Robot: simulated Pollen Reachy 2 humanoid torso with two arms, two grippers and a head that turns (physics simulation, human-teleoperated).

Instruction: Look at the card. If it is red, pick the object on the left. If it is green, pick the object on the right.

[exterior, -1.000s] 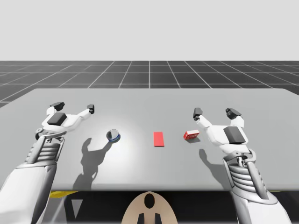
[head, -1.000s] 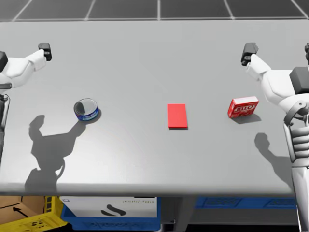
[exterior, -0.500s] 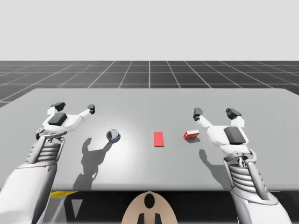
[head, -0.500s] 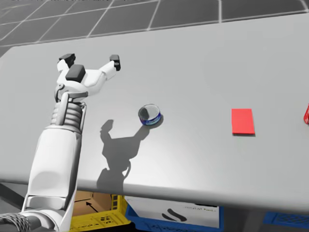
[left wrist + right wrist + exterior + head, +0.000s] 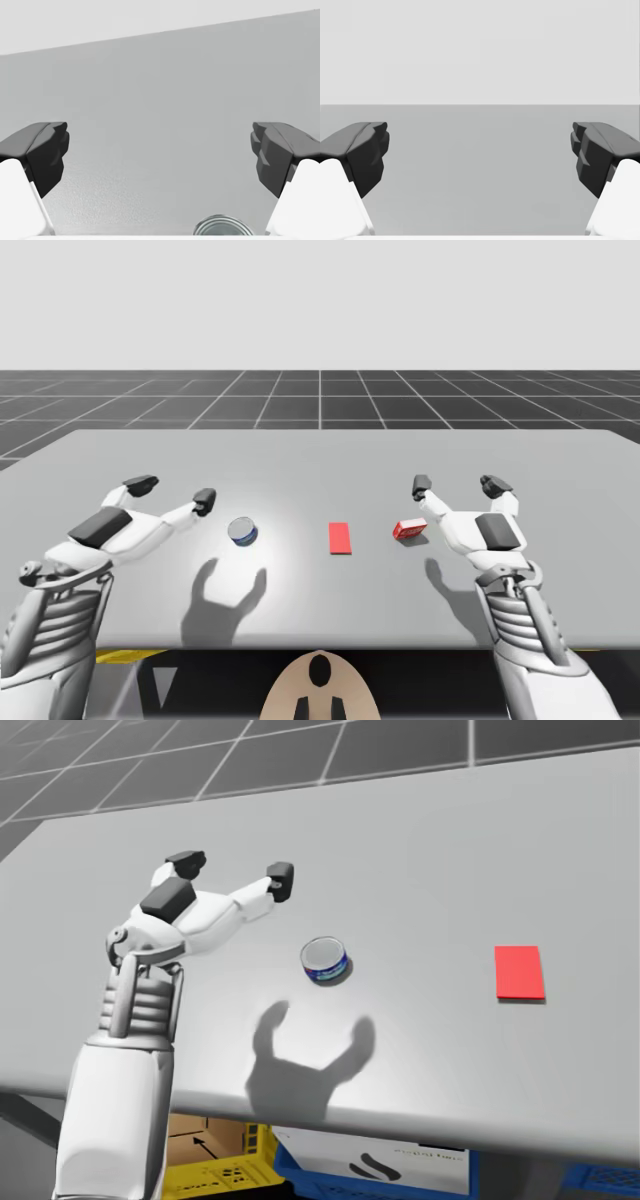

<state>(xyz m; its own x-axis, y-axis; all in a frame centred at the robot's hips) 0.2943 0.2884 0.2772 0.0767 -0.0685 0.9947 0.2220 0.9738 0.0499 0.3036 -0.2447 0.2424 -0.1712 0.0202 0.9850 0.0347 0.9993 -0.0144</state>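
Observation:
A red card (image 5: 340, 537) (image 5: 520, 972) lies flat at the table's middle. Left of it stands a short blue can with a silver lid (image 5: 242, 532) (image 5: 325, 960); right of it lies a small red box (image 5: 408, 530). My left gripper (image 5: 172, 493) (image 5: 234, 868) hovers open just left of the can, raised above the table. In the left wrist view the can's lid (image 5: 220, 228) peeks in under the open left gripper (image 5: 160, 160), near one finger. My right gripper (image 5: 455, 483) (image 5: 480, 160) hangs open beyond and right of the red box, holding nothing.
The grey table (image 5: 320, 455) stretches well beyond the objects. Under its near edge sit a yellow crate with a cardboard box (image 5: 205, 1160) and a blue bin holding a white box (image 5: 370, 1160).
My left arm has swung right and lifted, bringing its open gripper closer to the blue can. My head has turned left. The right arm is almost still.

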